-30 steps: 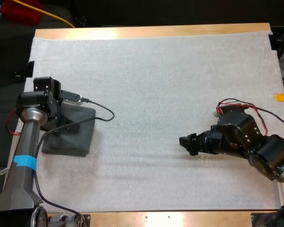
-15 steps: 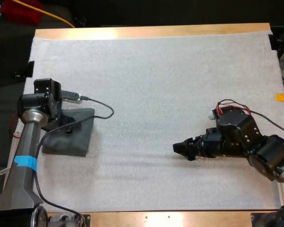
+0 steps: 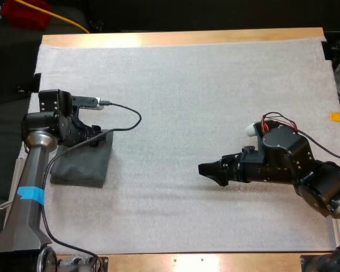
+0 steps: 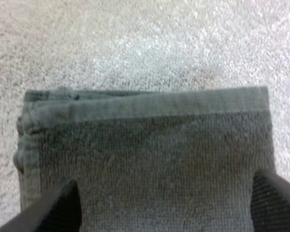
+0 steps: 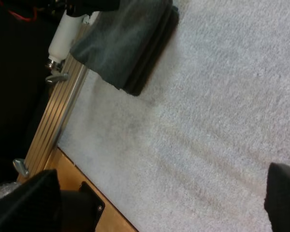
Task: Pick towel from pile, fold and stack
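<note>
The left arm [image 3: 31,170] rises from the lower left, wrist bent so the left gripper [image 3: 95,137] points right, its fingers [image 4: 63,210] spread wide. The right arm [image 3: 323,184] stretches leftward with the right gripper [image 3: 208,170] low, apparently level, fingers [image 5: 31,203] parted.

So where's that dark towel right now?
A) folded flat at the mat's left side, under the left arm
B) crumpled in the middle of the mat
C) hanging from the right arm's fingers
A: the folded towel lies flat on the mat, with the left gripper over it, fingers apart; the right gripper holds nothing.
</note>
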